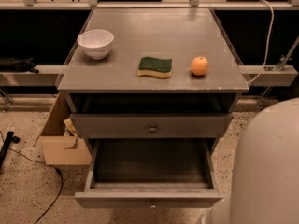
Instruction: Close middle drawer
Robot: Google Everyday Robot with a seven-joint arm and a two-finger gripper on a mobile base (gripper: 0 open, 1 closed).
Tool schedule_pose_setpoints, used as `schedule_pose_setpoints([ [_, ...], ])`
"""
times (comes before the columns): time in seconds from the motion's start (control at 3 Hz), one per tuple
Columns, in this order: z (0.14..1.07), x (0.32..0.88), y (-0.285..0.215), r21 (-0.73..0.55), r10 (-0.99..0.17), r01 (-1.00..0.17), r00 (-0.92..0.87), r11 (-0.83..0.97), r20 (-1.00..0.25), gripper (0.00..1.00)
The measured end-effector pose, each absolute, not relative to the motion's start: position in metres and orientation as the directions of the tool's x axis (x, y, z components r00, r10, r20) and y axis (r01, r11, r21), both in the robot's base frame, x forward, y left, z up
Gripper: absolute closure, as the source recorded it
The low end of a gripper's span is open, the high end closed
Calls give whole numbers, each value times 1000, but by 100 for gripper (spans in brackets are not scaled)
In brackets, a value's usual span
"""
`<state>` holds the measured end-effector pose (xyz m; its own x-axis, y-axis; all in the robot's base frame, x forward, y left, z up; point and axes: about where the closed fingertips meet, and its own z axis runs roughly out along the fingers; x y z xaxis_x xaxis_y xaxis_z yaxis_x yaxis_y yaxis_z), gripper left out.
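The middle drawer (149,199) is the lower grey one of the cabinet. It stands pulled far out, and its long shallow box (150,161) is empty. A small knob shows at the bottom edge of its front panel. The upper grey drawer (149,125), with a round metal knob, sticks out only a little. My gripper is out of view. Only my white rounded arm shell (268,167) shows at the lower right, right of the open drawer's front corner.
On the cabinet top (154,36) sit a white bowl (96,43), a green-and-yellow sponge (155,66) and an orange (199,66). An open cardboard box (60,139) stands on the floor to the left, with a black cable (51,190) beside it. A white cable (267,31) hangs at the right.
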<state>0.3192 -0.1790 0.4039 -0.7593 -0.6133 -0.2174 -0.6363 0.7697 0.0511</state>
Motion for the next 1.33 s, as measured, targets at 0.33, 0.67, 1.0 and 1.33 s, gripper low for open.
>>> schedule_pose_setpoints([
  [0.33,406,325,-180,17,-620,-638,-754,770,-217,100],
  [0.67,404,330,-175,-47,-683,-690,-700,722,-206,100],
  [1.0,402,338,-166,-123,-768,-761,-616,638,-172,100],
  [1.33,403,346,-159,-150,-787,-774,-592,615,-173,100],
])
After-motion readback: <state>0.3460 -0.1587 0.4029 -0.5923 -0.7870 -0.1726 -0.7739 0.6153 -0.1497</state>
